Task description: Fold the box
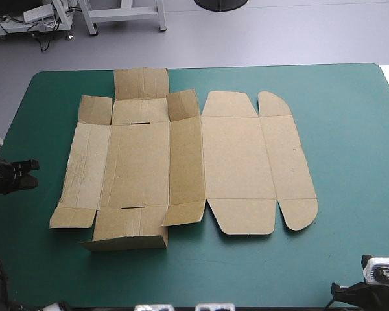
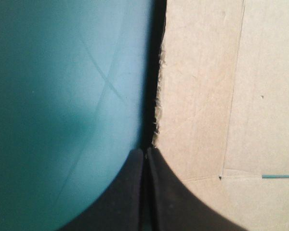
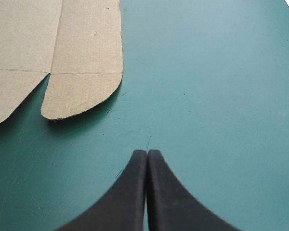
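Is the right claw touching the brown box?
Apart. The right wrist view shows bare teal-green cover between the shut right gripper and the box.

The box [image 1: 236, 155] is matt brown board, dull and faintly fibrous, with a frayed, ragged cut edge in the left wrist view. The teal-green cover [image 1: 350, 129] looks smooth, with a soft sheen and fine scuff lines. The right gripper [image 3: 147, 153] has smooth, matt black fingers [image 3: 130, 192].
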